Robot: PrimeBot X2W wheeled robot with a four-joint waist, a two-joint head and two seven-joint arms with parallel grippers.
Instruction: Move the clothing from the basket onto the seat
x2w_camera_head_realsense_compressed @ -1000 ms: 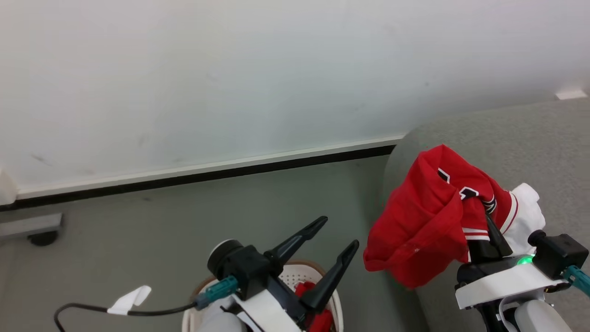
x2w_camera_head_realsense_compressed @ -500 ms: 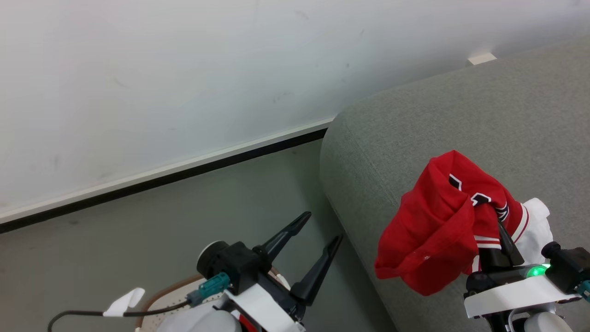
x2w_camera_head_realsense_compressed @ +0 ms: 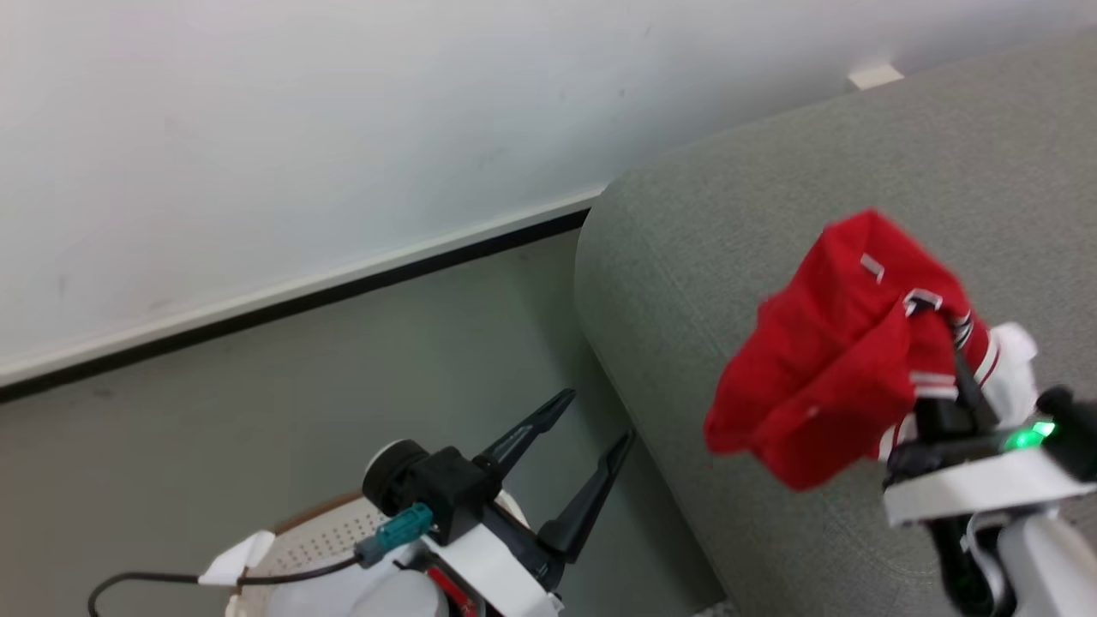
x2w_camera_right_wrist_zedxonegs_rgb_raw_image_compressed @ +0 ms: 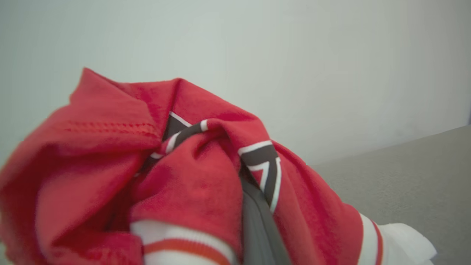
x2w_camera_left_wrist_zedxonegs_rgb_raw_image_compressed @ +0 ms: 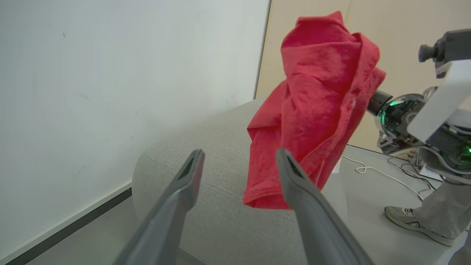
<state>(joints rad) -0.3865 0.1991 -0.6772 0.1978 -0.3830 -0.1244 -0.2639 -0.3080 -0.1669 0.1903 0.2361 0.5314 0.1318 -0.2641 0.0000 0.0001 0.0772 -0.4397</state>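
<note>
Now the right gripper (x2w_camera_head_realsense_compressed: pixel 947 338) pinches the bunched red clothing (x2w_camera_head_realsense_compressed: pixel 823 368), which hangs in the air above the seat's (x2w_camera_head_realsense_compressed: pixel 703 257) rounded end at three o'clock in the head view. At six o'clock the left gripper (x2w_camera_head_realsense_compressed: pixel 598 416) stands spread and empty, with the basket (x2w_camera_head_realsense_compressed: pixel 330 536) at seven.

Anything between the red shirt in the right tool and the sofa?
Nothing visible. The red shirt hangs from the shut right tool over the sofa, with bare grey upholstery below it. The open left tool is off to the side by the basket, clear of the path.
</note>
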